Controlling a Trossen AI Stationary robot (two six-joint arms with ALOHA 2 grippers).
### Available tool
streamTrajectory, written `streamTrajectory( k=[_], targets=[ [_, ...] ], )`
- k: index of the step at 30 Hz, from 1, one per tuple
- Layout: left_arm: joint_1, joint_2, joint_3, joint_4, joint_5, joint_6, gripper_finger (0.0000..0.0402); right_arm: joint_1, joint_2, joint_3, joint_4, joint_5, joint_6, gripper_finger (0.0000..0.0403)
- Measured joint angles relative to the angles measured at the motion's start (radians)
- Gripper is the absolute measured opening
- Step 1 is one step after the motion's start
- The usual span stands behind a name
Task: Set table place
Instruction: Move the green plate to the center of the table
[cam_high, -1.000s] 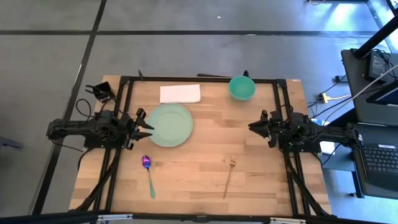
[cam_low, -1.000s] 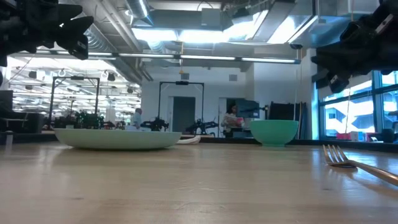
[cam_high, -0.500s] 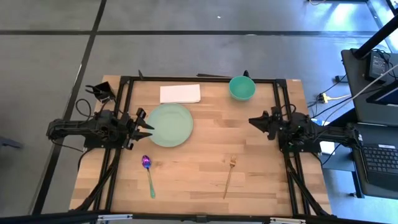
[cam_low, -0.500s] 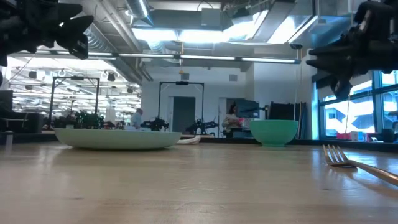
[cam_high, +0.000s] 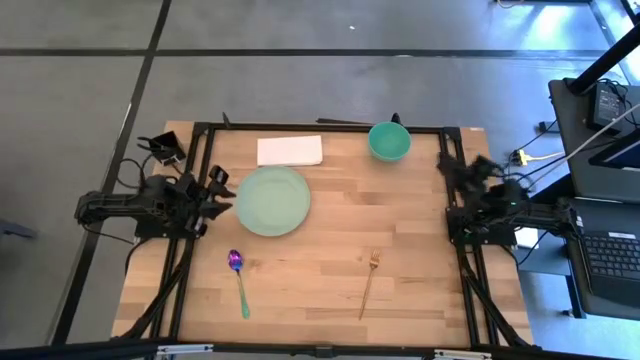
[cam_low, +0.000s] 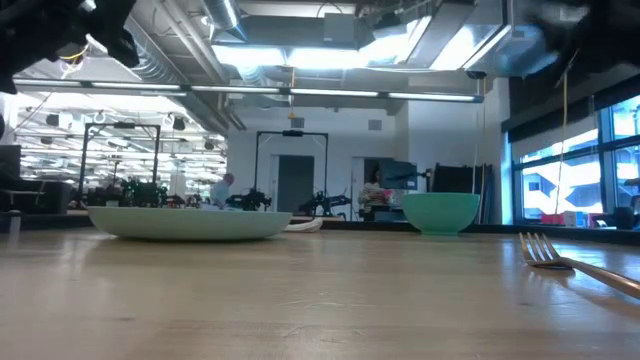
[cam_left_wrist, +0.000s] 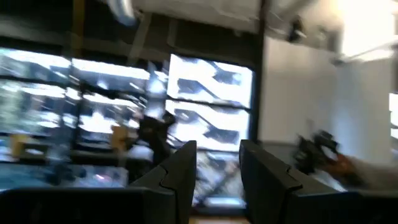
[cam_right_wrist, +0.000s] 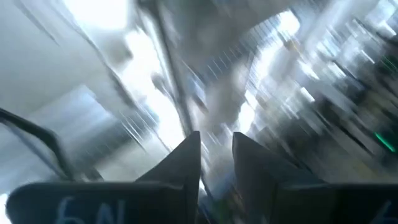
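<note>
The pale green plate (cam_high: 272, 201) lies flat on the wood table (cam_high: 400, 250), left of centre. The teal bowl (cam_high: 389, 141) stands at the far edge. The spoon (cam_high: 238, 280) and the gold fork (cam_high: 368, 283) lie flat near the front. My left gripper (cam_high: 218, 192) is at the table's left rail beside the plate, raised and empty; its wrist view (cam_left_wrist: 217, 168) shows a narrow gap between the fingers. My right gripper (cam_high: 455, 168) is at the right rail, tipped up and empty, also with a narrow gap (cam_right_wrist: 216, 155).
A white folded napkin (cam_high: 290, 150) lies at the far edge, left of the bowl. Black frame rails (cam_high: 320, 128) run round the table. A desk with a laptop (cam_high: 610, 255) stands beyond the right edge. Bare wood lies between the plate and the right rail.
My left gripper has drawn back a little from the plate toward the table's left edge and tipped up. My right gripper has pulled back toward the right rail, swung toward the far edge and tipped steeply up, moving fast. The plate, bowl, spoon and fork have stayed put.
</note>
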Motion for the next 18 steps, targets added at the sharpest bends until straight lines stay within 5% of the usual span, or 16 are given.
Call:
streamTrajectory(
  k=[4, 7, 13, 18],
  targets=[
    [0.000, 0.000, 0.000, 0.086, -0.160, -0.084, 0.0116, 0.000, -0.001, 0.012, 0.288, -0.093, -0.083, 0.0094],
    [0.000, 0.000, 0.010, 0.193, -0.229, -0.133, 0.0116, 0.000, 0.000, 0.086, 0.346, -0.208, -0.128, 0.0094],
    [0.000, 0.014, 0.207, 0.094, -0.161, -0.166, 0.0116, 0.000, 0.115, 0.426, 0.066, -0.395, -0.183, 0.0094],
    [0.000, 0.139, 0.545, -0.387, -0.160, -0.143, 0.0116, 0.000, 0.354, 0.796, -0.298, -0.508, -0.234, 0.0094]
  ],
)
